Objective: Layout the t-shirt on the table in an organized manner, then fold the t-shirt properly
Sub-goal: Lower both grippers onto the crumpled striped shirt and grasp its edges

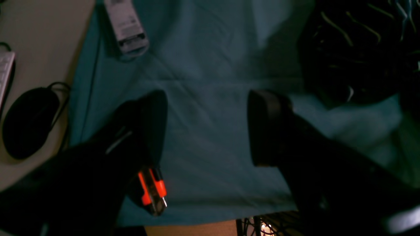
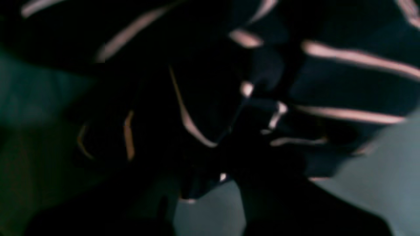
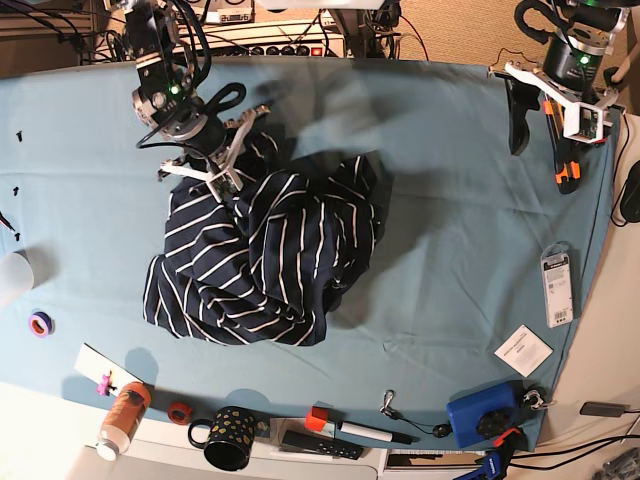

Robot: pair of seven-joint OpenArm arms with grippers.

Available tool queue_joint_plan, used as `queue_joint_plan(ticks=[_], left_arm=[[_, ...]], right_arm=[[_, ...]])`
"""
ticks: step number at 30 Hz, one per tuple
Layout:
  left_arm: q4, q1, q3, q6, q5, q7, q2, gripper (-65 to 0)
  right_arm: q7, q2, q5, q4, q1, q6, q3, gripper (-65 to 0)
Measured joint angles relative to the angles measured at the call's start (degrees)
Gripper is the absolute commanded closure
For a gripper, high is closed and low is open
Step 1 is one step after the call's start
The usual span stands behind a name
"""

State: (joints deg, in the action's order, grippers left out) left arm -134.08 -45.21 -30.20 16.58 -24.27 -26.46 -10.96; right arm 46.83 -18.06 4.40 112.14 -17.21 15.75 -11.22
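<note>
Base view is showing the right gripper (image 3: pixel 222 165) pinching the soft, limp t-shirt (image 3: pixel 265 260) bunched below its fingers, likeliest best gripped at the shoulders, while the left gripper (image 3: pixel 545 125) is hanging spread apart.

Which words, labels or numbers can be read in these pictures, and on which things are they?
None can be read.
Flat grey blister package on the teal cloth table: print blurred.
White square card: print too small.
Black mug with dots: pattern only, no text.
</note>
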Motion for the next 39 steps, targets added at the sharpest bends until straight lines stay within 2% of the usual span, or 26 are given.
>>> queue_joint_plan(ticks=[4, 8, 10, 12, 13, 17, 24, 26, 29, 32, 39], left_arm=[[0.0, 0.0, 0.02, 0.02, -0.02, -0.02, 0.04, -38.5], [0.0, 0.0, 0.02, 0.0, -0.02, -0.02, 0.02, -38.5], [0.0, 0.0, 0.0, 2.67, 0.2, -0.07, -0.02, -38.5], [0.0, 0.0, 0.26, 8.79, 0.2, 0.22, -0.02, -38.4], [0.0, -0.02, 1.2, 10.6, 0.26, 0.55, -0.04, -38.5], [0.0, 0.57, 8.79, 10.36, 1.01, 2.51, -0.04, -38.4], [0.66, 7.91, 29.24, 9.81, 8.7, 3.19, -0.17, -38.5], [2.95, 10.14, 35.19, 8.24, 8.81, 2.93, -0.17, -38.5], [5.29, 12.92, 43.06, 0.55, 9.92, 2.97, -0.17, -38.5], [9.14, 16.72, 49.13, -4.52, 18.58, 3.28, 1.68, -38.5], [21.27, 24.35, 56.78, -4.74, 26.69, 4.04, 7.34, -38.5]], right_arm=[[-0.9, 0.0, -0.17, 10.88, 0.59, -3.82, 6.03, 0.0], [-1.09, 0.0, 0.13, 16.04, 0.39, -3.98, 15.17, 0.0], [-0.98, 0.0, 2.01, 15.96, 0.39, -4.0, 19.52, 0.0], [-0.92, 0.02, 4.17, 15.58, 0.39, -4.0, 23.39, 0.0], [-0.98, 0.02, 4.87, 15.39, 0.39, -3.93, 25.0, 0.0], [-3.17, 0.04, 5.25, 12.63, 0.42, -4.07, 28.89, 0.0], [-4.44, 0.2, 5.18, 5.31, 0.42, -4.13, 29.22, 0.0], [-4.46, 0.2, 5.14, 4.57, 0.42, -4.13, 29.22, 0.0], [-4.68, 0.17, 5.11, 4.52, 0.5, -4.15, 29.22, 0.0], [-4.66, 0.26, 5.11, 4.52, 0.52, -4.15, 29.22, 0.0], [-4.63, 0.26, 4.44, 4.52, 0.52, -4.17, 29.22, 0.0]])
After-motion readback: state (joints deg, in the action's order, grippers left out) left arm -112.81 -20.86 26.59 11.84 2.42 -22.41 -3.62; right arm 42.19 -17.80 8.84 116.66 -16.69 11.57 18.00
